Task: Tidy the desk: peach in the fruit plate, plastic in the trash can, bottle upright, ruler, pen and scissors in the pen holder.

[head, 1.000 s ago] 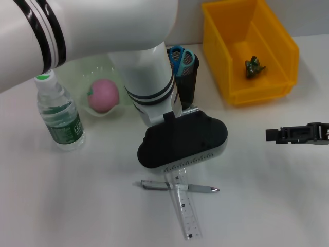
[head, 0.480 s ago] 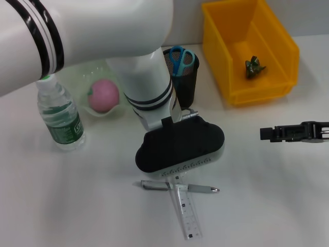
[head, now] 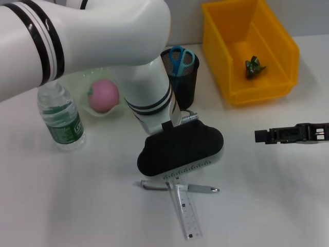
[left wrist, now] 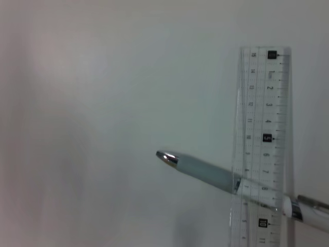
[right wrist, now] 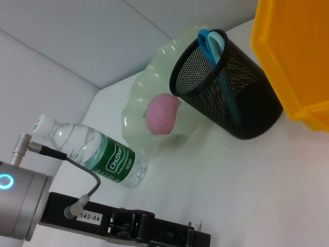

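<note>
Left gripper [head: 180,177] lower, over ruler [head: 186,211]

— What's the left arm [head: 92,41] looking like up in the head view's upper left?

— Big glossy white shell, fat and rounded, with twin black bands [head: 38,43] round it near the left edge. Another pair of black rings [head: 151,103] circles the narrower white forearm at centre frame.

— And below that?

— A black, rounded, matte housing [head: 180,149], with a silver plug [head: 189,117] poking out at its top and a pale strip with a row of small dots [head: 191,167] along its lower edge.

— Right side?

— The right gripper [head: 262,136] at mid-right is black and blocky. In the right wrist view's lower left there's a silver cylinder with a glowing blue ring [right wrist: 5,181], a grey cable [right wrist: 77,170], and a white label reading 142-04 [right wrist: 88,217].
</note>
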Available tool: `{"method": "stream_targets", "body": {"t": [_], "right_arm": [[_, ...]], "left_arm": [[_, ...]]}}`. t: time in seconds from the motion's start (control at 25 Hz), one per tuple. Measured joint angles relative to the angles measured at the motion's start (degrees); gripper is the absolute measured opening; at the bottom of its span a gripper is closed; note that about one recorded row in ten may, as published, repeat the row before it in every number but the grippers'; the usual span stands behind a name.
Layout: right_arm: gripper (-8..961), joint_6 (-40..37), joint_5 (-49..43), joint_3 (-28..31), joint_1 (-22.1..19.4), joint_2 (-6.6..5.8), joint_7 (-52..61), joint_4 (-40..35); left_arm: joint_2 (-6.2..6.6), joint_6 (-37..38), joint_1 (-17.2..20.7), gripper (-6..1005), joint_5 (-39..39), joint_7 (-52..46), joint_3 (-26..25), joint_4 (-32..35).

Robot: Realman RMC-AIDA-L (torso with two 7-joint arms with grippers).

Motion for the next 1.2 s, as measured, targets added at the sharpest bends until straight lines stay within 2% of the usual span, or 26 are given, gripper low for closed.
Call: {"method": "stream_targets", "body": {"t": [0.4, 0.68, 0.84, 1.2], "right_arm": [[726, 0.0, 0.0, 0.4, -0.7, 0.13, -0.1, -0.9], [727, -1.7, 0.4, 3.7, -2.9, -0.45, -1.0, -2.2], [727, -4.7, 0.2, 7.4, -4.2, -1.34, -1.8, -2.4], [726, -5.6, 0.1, 7.9, -4.5, -1.56, -2.2, -2.4]], "left_arm": [[0.0, 0.0, 0.2, 729, -0.9, 0.2, 0.8, 0.3], [0.0, 0.0, 0.2, 727, -0.9, -0.2, 0.8, 0.7], [0.0, 0.1, 0.3, 726, -0.8, -0.2, 0.9, 0.8], [0.0, 0.0, 0.2, 723, -0.8, -0.3, 0.9, 0.9]]}}
